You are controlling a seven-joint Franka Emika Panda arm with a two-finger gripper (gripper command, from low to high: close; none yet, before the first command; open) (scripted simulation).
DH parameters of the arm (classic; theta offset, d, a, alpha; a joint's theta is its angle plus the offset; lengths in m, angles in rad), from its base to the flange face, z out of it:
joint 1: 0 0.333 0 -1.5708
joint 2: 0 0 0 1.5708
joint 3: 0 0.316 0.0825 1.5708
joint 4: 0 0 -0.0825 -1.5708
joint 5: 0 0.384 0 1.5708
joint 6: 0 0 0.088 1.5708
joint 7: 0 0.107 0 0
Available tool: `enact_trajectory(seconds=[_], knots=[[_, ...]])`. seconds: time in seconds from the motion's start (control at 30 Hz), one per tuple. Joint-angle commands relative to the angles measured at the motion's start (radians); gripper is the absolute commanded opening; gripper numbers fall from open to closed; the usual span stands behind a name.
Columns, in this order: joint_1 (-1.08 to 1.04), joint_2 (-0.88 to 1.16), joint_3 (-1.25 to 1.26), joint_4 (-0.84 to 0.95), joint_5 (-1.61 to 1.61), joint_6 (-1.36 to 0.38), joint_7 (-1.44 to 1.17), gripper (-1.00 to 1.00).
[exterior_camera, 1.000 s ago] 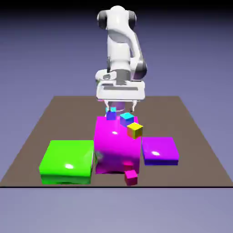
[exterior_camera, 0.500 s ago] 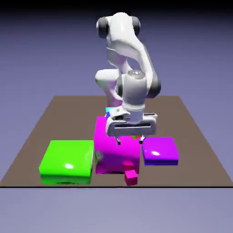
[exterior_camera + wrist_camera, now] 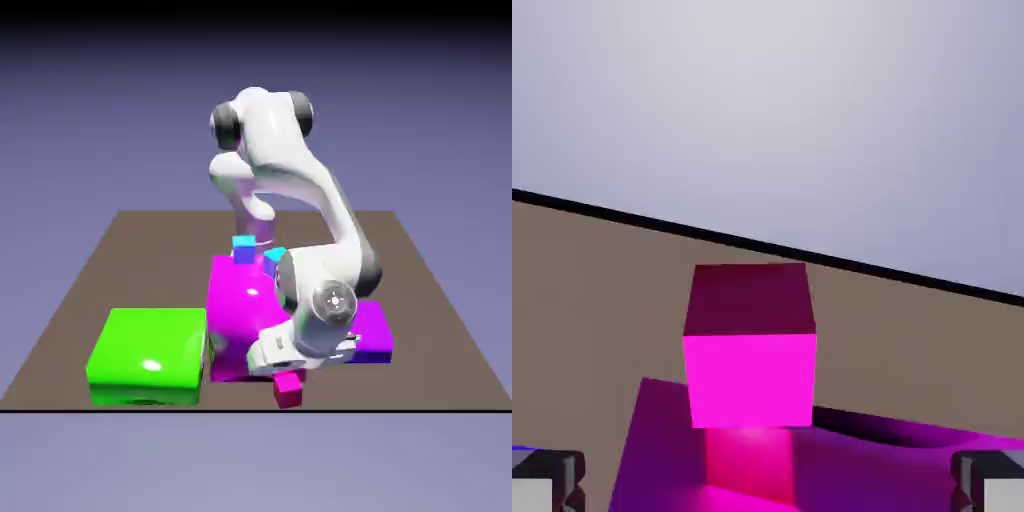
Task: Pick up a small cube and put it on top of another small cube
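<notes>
The small crimson cube point(image 3: 289, 390) sits on the brown table near its front edge, just in front of the big glossy magenta block point(image 3: 238, 305). My gripper point(image 3: 287, 370) hangs low right behind and above the cube, over the magenta block's front corner. In the hand view the cube point(image 3: 750, 345) fills the middle, ahead of the gripper point(image 3: 768, 492). The two grey fingertips point(image 3: 547, 480) stand far apart at the bottom corners, open, with nothing held. A small blue cube point(image 3: 243, 248) and a small cyan cube point(image 3: 274, 257) lie on the magenta block.
A large green block point(image 3: 148, 352) stands at the exterior view's left of the magenta block, and a flat purple block point(image 3: 377, 335) at its right, partly behind the arm. The table's front edge point(image 3: 400, 409) runs close in front of the crimson cube.
The arm has swung from the far side of the magenta block forward and down to the crimson cube. Its forearm now covers the yellow cube. The jaws stayed open.
</notes>
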Motion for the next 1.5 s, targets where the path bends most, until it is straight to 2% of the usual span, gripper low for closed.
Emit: enact_trajectory(seconds=[0.0, 0.1, 0.27, 0.3, 0.5, 1.0, 1.3, 1.47], knots=[[-0.001, 0.036, 0.006, 0.035, -0.006, -0.039, 0.002, 0.0], [-0.003, 0.108, 0.019, 0.105, -0.017, -0.115, 0.006, 0.0], [-0.023, 0.114, 0.011, -0.056, -0.031, 0.047, 0.021, 0.0], [-0.023, 0.114, 0.011, -0.056, -0.031, 0.047, 0.021, -1.0], [0.009, 0.093, 0.008, 0.1, 0.008, -0.121, 0.009, -1.0], [0.162, -0.448, -0.16, -0.21, 0.396, -0.281, 0.049, -1.0], [0.082, -0.773, -0.145, -0.498, 0.324, -0.343, 0.028, -1.0], [0.032, -0.793, -0.111, -0.574, 0.239, -0.307, 0.013, -1.0]])
